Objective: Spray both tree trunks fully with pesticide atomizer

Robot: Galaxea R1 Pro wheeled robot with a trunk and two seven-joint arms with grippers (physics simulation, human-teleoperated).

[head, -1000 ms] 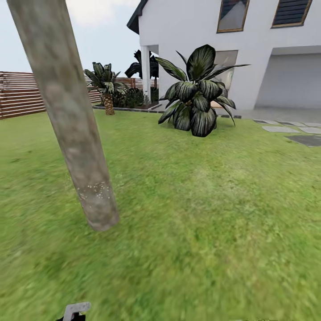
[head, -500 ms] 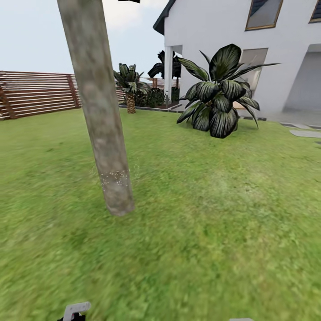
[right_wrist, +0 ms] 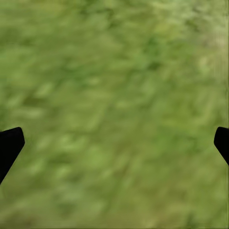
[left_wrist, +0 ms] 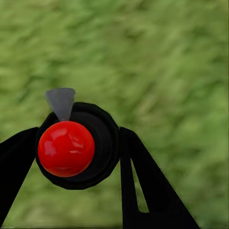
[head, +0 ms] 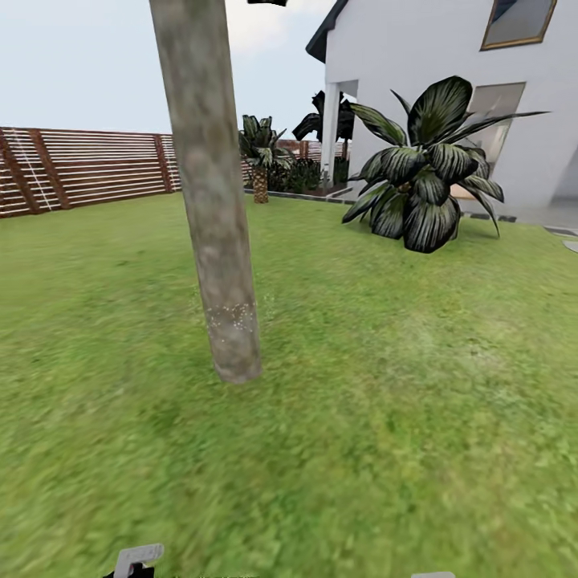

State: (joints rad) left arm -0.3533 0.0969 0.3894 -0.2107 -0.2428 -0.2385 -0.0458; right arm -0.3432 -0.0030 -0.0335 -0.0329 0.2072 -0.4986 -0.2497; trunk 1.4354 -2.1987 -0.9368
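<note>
In the garden, one tree trunk (head: pixel 213 201) rises just ahead and left of centre in the head view. It is thick, grey-brown and mottled, and a band of white specks (head: pixel 231 317) marks it low down. The left wrist view shows the pesticide atomizer (left_wrist: pixel 67 148), a dark round bottle with a red top and a grey nozzle. My left gripper (left_wrist: pixel 76 143) is shut on it, one black finger on each side, above grass. My right gripper (right_wrist: pixel 117 138) is open over bare grass, with nothing between its fingertips (right_wrist: pixel 10 143). The floor is grass.
Lawn (head: pixel 401 401) spreads all round the trunk. A broad-leaved dark shrub (head: pixel 425 185) stands at the back right before a white house (head: pixel 433 48). A short palm (head: pixel 261 152) and a brown slat fence (head: pixel 96 164) close the far side.
The whole head view has swung left, so the trunk, shrub and house now sit further right in the picture. More fence shows at the left. Nothing in the garden moved.
</note>
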